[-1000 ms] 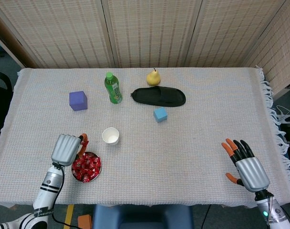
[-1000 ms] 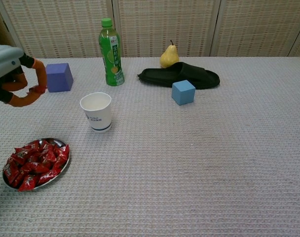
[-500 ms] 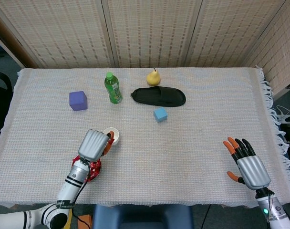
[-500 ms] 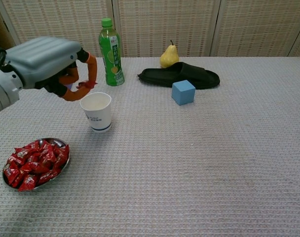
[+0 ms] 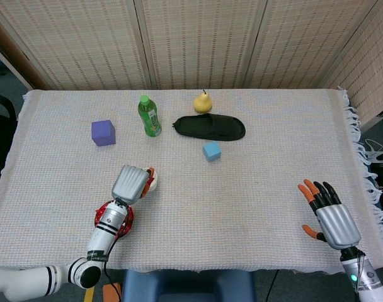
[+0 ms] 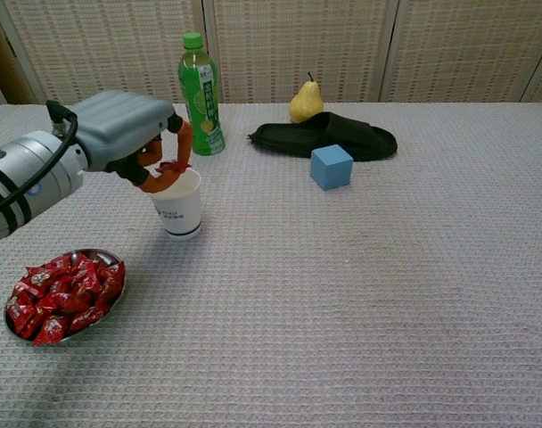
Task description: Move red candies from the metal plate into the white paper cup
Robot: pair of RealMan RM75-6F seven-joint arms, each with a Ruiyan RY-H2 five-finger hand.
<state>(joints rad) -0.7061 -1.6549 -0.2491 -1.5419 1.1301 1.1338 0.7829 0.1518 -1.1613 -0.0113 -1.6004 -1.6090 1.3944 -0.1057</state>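
A metal plate heaped with red candies lies at the front left; in the head view the plate is partly hidden by my left forearm. The white paper cup stands just behind it, its rim peeking out beside my left hand. That left hand hovers over the cup's mouth and pinches a red candy between thumb and finger. My right hand rests open near the table's front right edge, holding nothing.
Behind the cup stand a green bottle and a purple cube. A black slipper, a yellow pear and a small blue cube lie at the centre back. A fringed table edge runs along the right.
My left hand has carried the pinched candy from above the plate rightward to over the cup's mouth. My right hand has hardly moved.
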